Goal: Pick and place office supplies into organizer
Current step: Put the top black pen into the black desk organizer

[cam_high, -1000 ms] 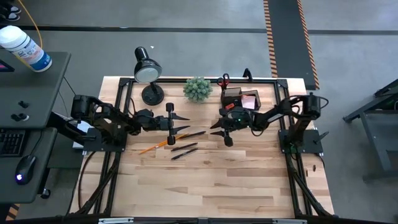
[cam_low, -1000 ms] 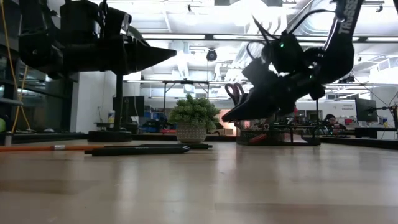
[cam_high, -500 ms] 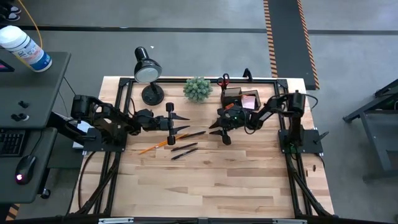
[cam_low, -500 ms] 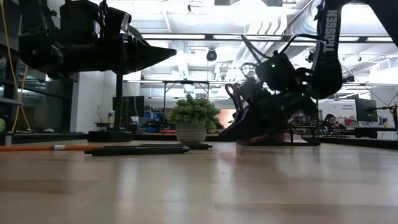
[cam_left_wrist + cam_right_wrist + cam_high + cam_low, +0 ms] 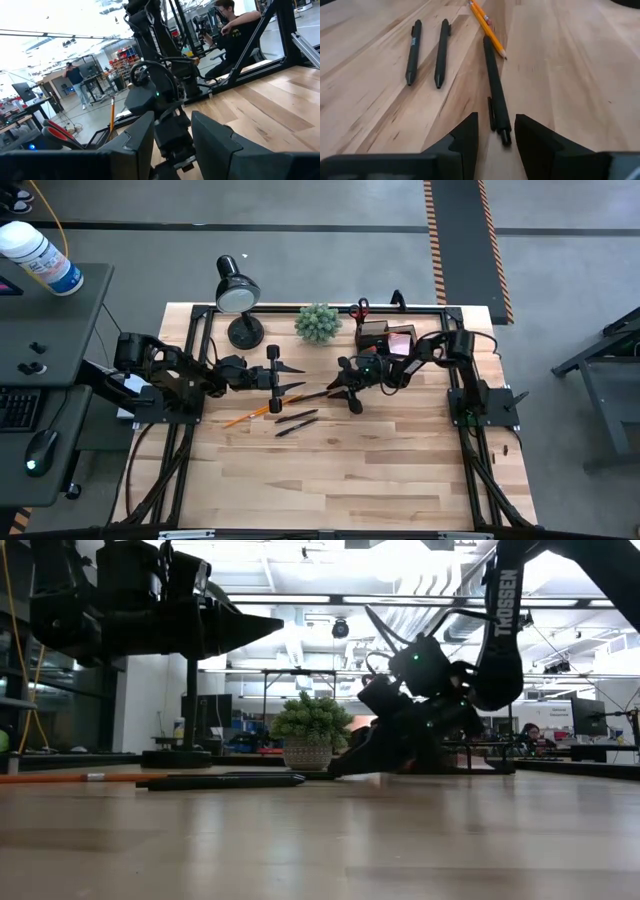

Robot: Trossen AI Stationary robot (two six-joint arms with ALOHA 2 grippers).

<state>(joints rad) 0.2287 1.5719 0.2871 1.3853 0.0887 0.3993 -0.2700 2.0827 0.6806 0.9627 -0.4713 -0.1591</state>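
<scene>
Table of pale wood planks, seen from above with both arms over its far half. Right gripper is lowered close to the boards, fingers apart and empty, straddling the clip end of a black pen without touching it; in the right wrist view the two fingers flank that pen's tip. In the low view the right gripper sits just above the wood. Left gripper hovers over the pencils, well above the surface, fingers parted and holding nothing; in the low view it appears as a dark pointed mass at upper left.

Two more pens lie side by side, near the first pen. Two orange pencils lie together, the point of one beside the first pen's far end. From above, the pens and pencils form a loose cluster between the two grippers.

Organizer stands at the far edge, right of centre, with a pink pad at its right side and red scissors at its far end; whether the pad is inside cannot be told. Plant sits just left of the organizer, lamp farther left.
</scene>
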